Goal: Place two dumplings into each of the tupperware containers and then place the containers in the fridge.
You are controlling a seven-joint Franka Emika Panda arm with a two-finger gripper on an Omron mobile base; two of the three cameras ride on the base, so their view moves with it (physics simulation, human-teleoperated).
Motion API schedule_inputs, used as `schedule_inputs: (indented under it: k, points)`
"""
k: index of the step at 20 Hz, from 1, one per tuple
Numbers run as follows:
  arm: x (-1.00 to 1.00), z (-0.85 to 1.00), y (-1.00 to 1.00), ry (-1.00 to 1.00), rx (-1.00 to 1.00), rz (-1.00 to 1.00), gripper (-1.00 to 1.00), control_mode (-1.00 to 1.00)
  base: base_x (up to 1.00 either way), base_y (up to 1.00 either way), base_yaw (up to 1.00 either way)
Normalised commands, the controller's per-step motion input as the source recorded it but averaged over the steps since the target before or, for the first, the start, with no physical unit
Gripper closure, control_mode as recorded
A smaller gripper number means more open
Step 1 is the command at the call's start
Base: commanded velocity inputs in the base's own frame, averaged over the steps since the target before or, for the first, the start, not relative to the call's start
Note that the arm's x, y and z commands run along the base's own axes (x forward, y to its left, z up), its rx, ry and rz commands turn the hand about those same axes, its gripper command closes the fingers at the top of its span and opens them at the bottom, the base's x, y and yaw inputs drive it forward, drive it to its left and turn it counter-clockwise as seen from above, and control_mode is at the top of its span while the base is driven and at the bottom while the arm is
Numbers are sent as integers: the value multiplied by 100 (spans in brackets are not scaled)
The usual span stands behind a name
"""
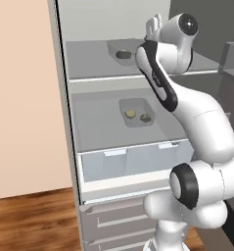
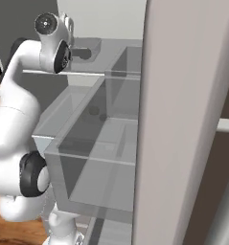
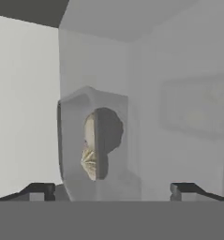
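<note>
You are at the tail end of the job, by the look of it: both grey rectangular lidless tupperware tubs sit inside the tall grey fridge (image 1: 64, 122). One tub (image 1: 136, 113) rests on the lower flat grey shelf, near its middle and toward the back edge, with two small beige-tan mottled dumplings, one (image 1: 130, 113) beside the other (image 1: 146, 117), in plain sight on its floor. The second tub (image 1: 121, 49) sits on the upper shelf toward the back, right ahead of the two-finger gripper (image 3: 111, 190). In the hand view the dark fingertips stand wide apart at either side of that tub (image 3: 95, 140), touching nothing and holding nothing, so the tub appears released. Inside it you can make out a pale ridged lump (image 3: 88, 154); it is probably dumpling, though the shading hides whether there are two. Your next move, as I judge it, is to draw the hand straight back out of the shelf opening without clipping the tub's flared rim or the shelf edge.
</note>
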Motion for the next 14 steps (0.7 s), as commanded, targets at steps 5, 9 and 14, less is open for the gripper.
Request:
schedule_inputs:
  k: [5,9,14]
  points:
    - [-89,34,0,4,0,-1,-100,-100,0,0,0]
    - [-100,41,0,20,-1,0,-100,-100,0,0,0]
    - [-100,5,2,31,-12,0,-100,-100,0,0,0]
